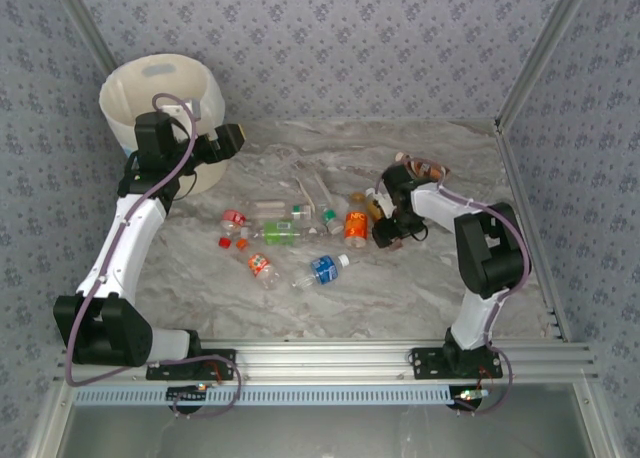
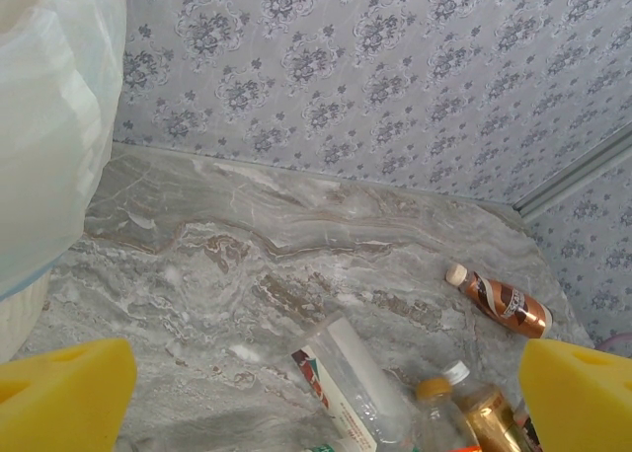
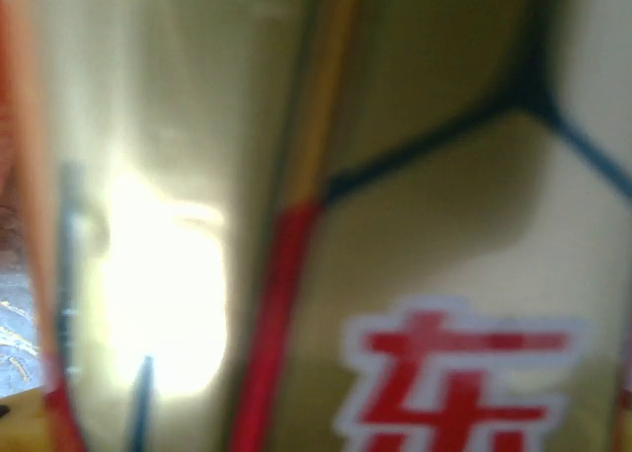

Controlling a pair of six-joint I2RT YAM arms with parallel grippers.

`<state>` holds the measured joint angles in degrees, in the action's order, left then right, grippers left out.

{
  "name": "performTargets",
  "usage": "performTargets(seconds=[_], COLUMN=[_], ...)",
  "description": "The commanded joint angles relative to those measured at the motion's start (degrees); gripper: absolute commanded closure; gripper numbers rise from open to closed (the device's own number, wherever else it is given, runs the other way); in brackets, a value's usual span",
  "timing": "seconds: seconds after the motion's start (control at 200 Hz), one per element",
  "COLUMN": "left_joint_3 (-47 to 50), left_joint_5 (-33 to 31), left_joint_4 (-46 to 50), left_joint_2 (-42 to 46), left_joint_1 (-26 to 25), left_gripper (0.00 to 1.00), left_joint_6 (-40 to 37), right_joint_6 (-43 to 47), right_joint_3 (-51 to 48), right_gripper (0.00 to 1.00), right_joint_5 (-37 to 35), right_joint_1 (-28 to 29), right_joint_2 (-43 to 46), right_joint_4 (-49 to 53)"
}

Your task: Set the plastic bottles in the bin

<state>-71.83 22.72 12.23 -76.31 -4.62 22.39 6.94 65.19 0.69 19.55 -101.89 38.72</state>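
Top external shows the bottles (image 1: 280, 234) scattered right of the bin (image 1: 125, 108). We judge them light, thin-walled and slick, best gripped mid-body across the label. Our left gripper (image 1: 228, 138) hangs beside the bin, jaws wide. The right gripper (image 1: 386, 228) sits against a gold bottle (image 3: 395, 225). The close-up is blurred, so we cannot tell whether it is clamped.

Walls (image 1: 330, 48): grey-blue wallpaper, repeated floral motif, enclosed work area on three sides. Tabletop (image 1: 420, 298): grey-beige marbled surface, brownish veins ran across it. Slanted metal posts (image 1: 540, 50) stood at both back corners. Ribbed aluminium rail (image 1: 330, 358) lined near edge. Lighting was even and diffuse; shadows were soft.
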Motion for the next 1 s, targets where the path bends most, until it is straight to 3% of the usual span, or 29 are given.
performTargets(seconds=[0.0,0.245,0.49,0.879,0.994], left_joint_3=[-1.38,-1.21,-2.45,-5.92,-5.46], left_joint_5=[1.39,3.62,6.70,12.11,14.01], left_joint_4=[0.08,-1.17,-2.47,-4.85,-7.29], left_joint_2=[0.40,0.14,-2.19,-10.17,-11.37], left_joint_1=[-0.08,-0.37,-3.63,-19.44,-21.81], left_gripper=[0.00,0.01,0.01,0.01,0.00], left_joint_6=[0.11,1.62,3.83,10.84,14.15], right_joint_6=[-2.23,-6.86,-15.98,-20.93,-21.88], right_joint_3=[-1.33,-1.65,-1.13,7.16,7.45], right_gripper=[0.39,0.53,0.56,0.56,0.56], right_joint_5=[-2.28,-6.50,-7.22,-8.61,-8.69], right_joint_1=[0.40,2.91,11.59,25.07,27.81], right_joint_2=[6.83,21.90,31.82,28.44,26.40], right_joint_4=[2.63,10.74,11.26,4.02,0.86])
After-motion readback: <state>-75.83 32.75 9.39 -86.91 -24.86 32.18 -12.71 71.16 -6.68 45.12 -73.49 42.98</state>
